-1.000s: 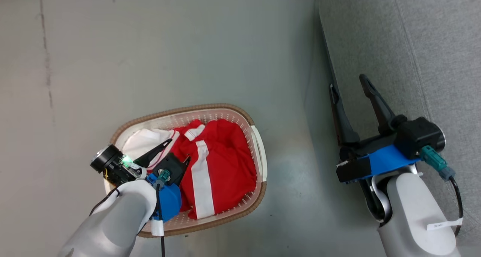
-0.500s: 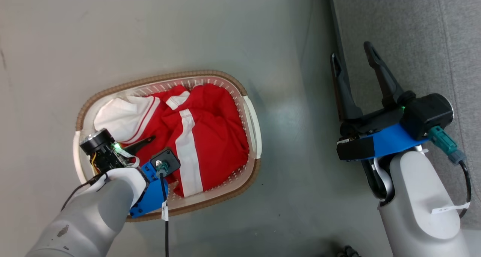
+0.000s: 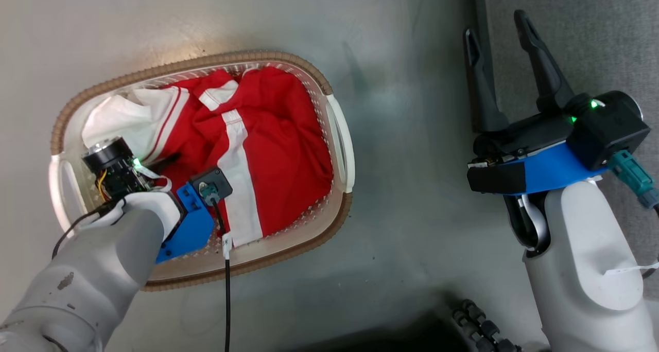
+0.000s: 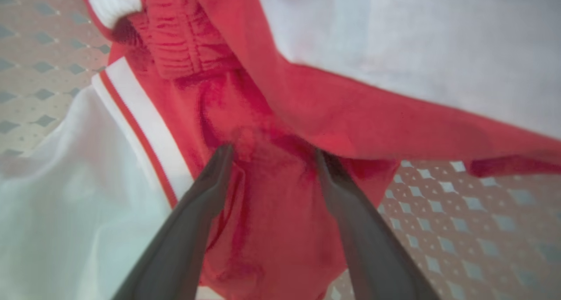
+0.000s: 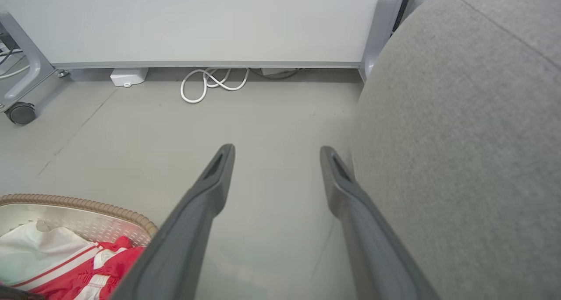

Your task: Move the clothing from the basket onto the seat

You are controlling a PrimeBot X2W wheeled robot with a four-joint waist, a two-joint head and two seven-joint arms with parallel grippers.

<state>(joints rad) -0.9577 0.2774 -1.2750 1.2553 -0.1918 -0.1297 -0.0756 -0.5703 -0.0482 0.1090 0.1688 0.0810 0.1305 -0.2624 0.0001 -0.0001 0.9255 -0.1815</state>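
The cream basket (image 3: 180, 66) with its brown rim stands on the floor at the left of the head view. It holds the red clothing (image 3: 278, 136), with white stripes and a white panel. My left gripper (image 3: 185, 168) points down inside the basket. In the left wrist view it (image 4: 274, 153) is open, both fingertips (image 4: 221, 159) pressed into red cloth with a fold between them. My right gripper (image 3: 494, 25) hangs open with nothing in it beside the grey seat (image 3: 592, 33). The right wrist view has it (image 5: 276, 150) over bare floor, left of the seat (image 5: 460, 137).
The basket (image 5: 87, 202) and clothing (image 5: 118, 265) sit low left in the right wrist view. A coiled white cable (image 5: 210, 83), a small white box (image 5: 127, 76) and a caster wheel (image 5: 19, 112) lie along the far wall. Grey floor separates basket and seat.
The head camera has tilted, so the basket sits higher and further left in the picture. My left gripper has sunk deeper into the basket, onto the red cloth. The right gripper has stayed open.
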